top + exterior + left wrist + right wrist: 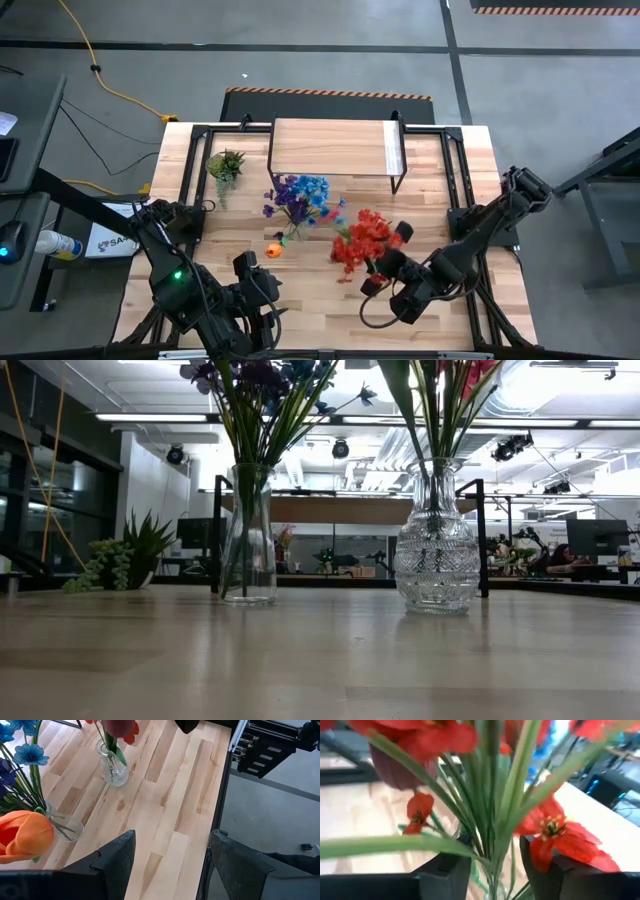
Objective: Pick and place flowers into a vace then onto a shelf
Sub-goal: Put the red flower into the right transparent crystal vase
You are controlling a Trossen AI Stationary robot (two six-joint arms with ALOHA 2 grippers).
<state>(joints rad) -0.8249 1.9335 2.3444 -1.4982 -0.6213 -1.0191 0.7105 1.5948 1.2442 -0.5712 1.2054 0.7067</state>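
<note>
Red flowers [362,238] stand with their stems in a round cut-glass vase [435,560] on the table. My right gripper [495,870] is open. Its fingers stand on either side of the green stems [496,840], just above the vase mouth; in the high view it [383,258] is on the near right of the blooms. Blue and purple flowers [300,195] stand in a slim glass vase [248,540], and an orange bloom [25,835] leans out low beside it. Behind both vases stands the shelf [335,148]. My left gripper [170,865] hangs open over the near edge with nothing between its fingers.
A small green spiky plant [225,163] sits at the far left, beside the shelf. Black frame rails [455,180] run along the table's sides. Bare wood [165,805] lies between the two vases and the near edge.
</note>
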